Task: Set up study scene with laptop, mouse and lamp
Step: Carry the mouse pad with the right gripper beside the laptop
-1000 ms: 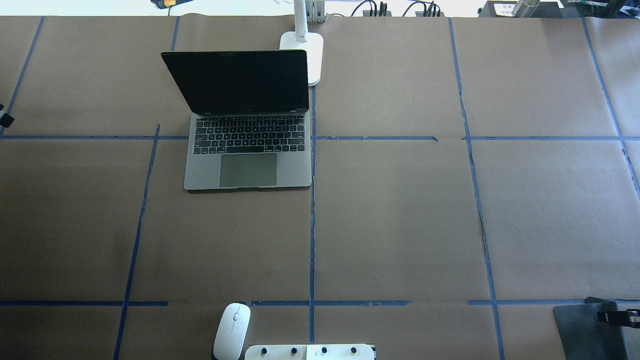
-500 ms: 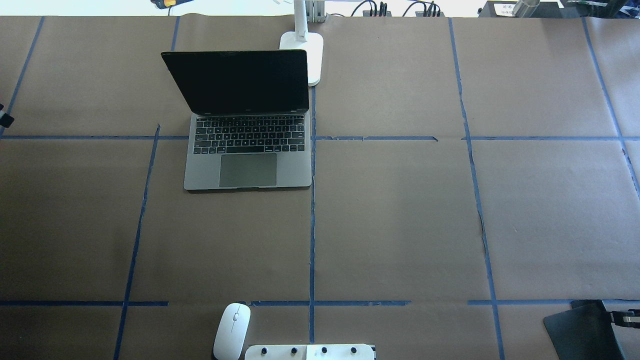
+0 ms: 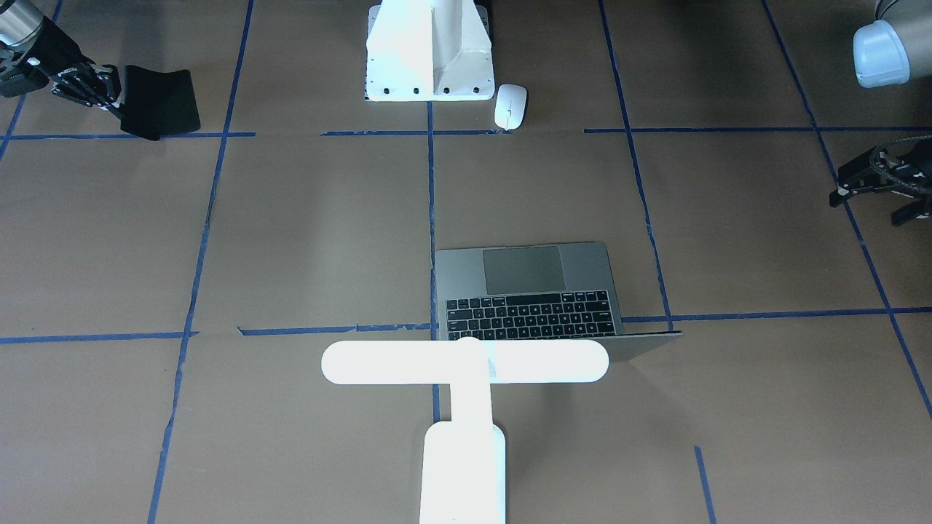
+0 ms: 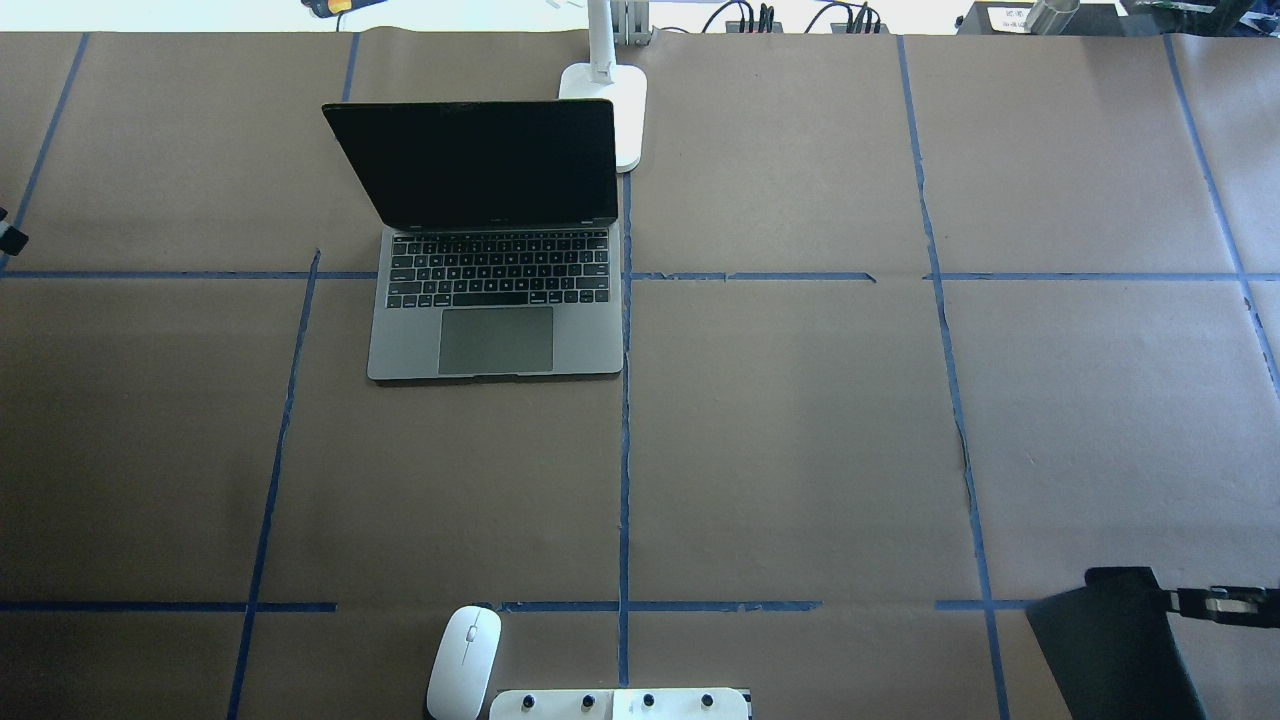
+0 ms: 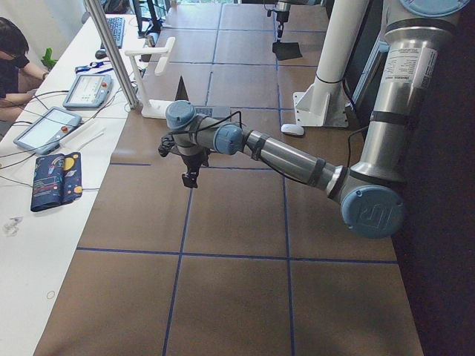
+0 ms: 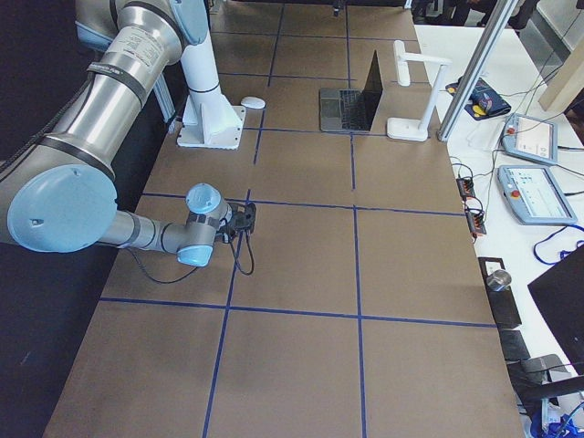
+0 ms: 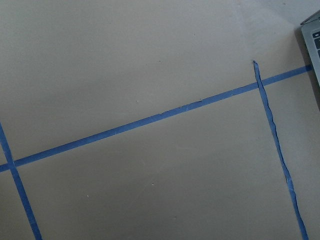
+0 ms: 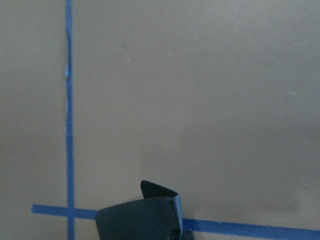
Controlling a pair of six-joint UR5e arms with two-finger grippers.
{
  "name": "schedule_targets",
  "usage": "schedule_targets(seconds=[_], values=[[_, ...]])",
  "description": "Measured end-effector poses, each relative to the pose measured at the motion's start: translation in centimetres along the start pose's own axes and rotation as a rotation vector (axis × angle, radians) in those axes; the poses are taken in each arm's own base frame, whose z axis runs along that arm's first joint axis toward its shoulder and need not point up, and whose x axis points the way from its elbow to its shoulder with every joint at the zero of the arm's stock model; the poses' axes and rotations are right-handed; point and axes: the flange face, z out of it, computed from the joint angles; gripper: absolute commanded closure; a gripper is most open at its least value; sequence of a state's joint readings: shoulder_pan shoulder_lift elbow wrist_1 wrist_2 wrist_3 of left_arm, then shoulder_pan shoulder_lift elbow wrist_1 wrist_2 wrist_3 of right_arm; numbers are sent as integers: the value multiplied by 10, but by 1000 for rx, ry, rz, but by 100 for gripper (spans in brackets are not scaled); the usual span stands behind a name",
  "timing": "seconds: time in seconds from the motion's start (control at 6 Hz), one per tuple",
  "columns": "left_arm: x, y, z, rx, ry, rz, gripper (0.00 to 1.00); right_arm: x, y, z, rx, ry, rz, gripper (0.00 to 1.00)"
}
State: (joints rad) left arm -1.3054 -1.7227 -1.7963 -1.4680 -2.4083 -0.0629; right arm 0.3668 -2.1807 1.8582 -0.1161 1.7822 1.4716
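Note:
The laptop [image 4: 495, 300] stands open with a dark screen left of the table's middle, and also shows in the front view [image 3: 531, 291]. The white lamp [image 4: 610, 100] stands just behind its right corner, its bar head [image 3: 466, 362] over the laptop's hinge. The white mouse [image 4: 465, 660] lies near the robot's base, also seen in the front view [image 3: 510, 106]. My right gripper [image 4: 1190, 603] is shut on the edge of a black pad [image 4: 1110, 640] and holds it tilted at the near right; [image 3: 109, 91] marks that gripper in the front view. My left gripper [image 3: 866, 200] is open and empty, far left of the laptop.
The white bolted pedestal [image 3: 429, 51] stands beside the mouse. Blue tape lines [image 4: 624, 450] divide the brown paper cover into squares. Cables and control boxes lie beyond the far edge [image 4: 800, 18]. The right wrist view shows only a corner of the pad [image 8: 145, 215].
My right gripper has carried the black pad leftward into the table and tilted it up. Laptop, mouse, lamp and left arm have not moved.

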Motion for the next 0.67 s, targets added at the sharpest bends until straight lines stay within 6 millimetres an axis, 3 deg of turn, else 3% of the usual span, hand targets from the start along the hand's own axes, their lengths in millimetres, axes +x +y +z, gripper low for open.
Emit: schedule_targets(seconds=[0.33, 0.5, 0.67], values=[[2, 0, -2, 4, 1, 1, 0, -46, -65, 8, 15, -71, 77, 100], [2, 0, -2, 5, 2, 1, 0, -79, -95, 24, 24, -71, 95, 100], [3, 0, -2, 4, 2, -1, 0, -126, -127, 48, 31, -59, 108, 100]])
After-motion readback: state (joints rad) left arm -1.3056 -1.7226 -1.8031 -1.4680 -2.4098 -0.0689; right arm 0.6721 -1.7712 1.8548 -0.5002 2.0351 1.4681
